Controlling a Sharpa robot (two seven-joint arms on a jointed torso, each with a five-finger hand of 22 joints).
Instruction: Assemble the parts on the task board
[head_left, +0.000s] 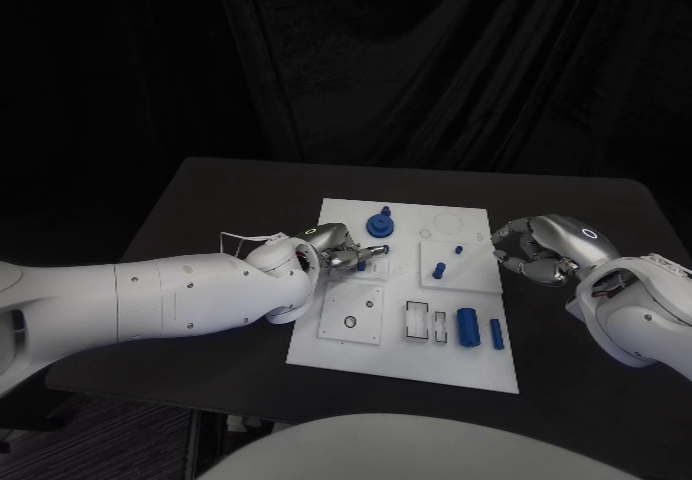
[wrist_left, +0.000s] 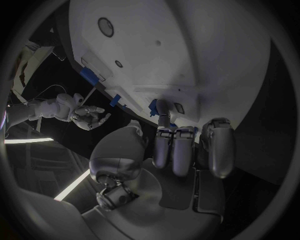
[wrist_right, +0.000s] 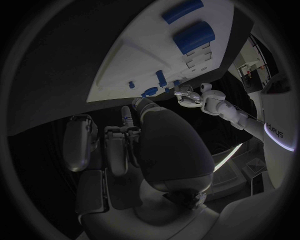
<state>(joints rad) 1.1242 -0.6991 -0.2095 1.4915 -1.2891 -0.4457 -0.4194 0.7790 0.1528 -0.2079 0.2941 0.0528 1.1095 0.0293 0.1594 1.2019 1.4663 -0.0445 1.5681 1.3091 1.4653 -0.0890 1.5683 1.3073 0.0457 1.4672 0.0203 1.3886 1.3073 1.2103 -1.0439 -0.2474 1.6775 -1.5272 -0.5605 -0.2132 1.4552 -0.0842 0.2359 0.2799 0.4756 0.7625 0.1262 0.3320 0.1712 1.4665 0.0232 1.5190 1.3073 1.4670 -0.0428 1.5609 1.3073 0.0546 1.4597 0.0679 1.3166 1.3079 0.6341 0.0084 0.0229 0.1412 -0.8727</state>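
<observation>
Left hand (head_left: 343, 250) curled, grip unclear, at nine o'clock on task board (head_left: 361, 345); right hand (head_left: 537, 250) curled empty; best lowered slowly toward blue knob (head_left: 381, 222).

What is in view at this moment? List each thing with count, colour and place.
Table: one, black, under everything.
Task board: one, white, mid-table.
Knobbed part: one, blue, board's far side, just beyond the left hand.
Small pegs: two, blue, board's middle, towards the right hand.
Cylinders: two, blue, one thick and one thin, lying side by side at the board's near right.
Left hand: silver, over the board's left part, fingers curled.
Right hand: silver, at the board's right edge, fingers curled.
</observation>
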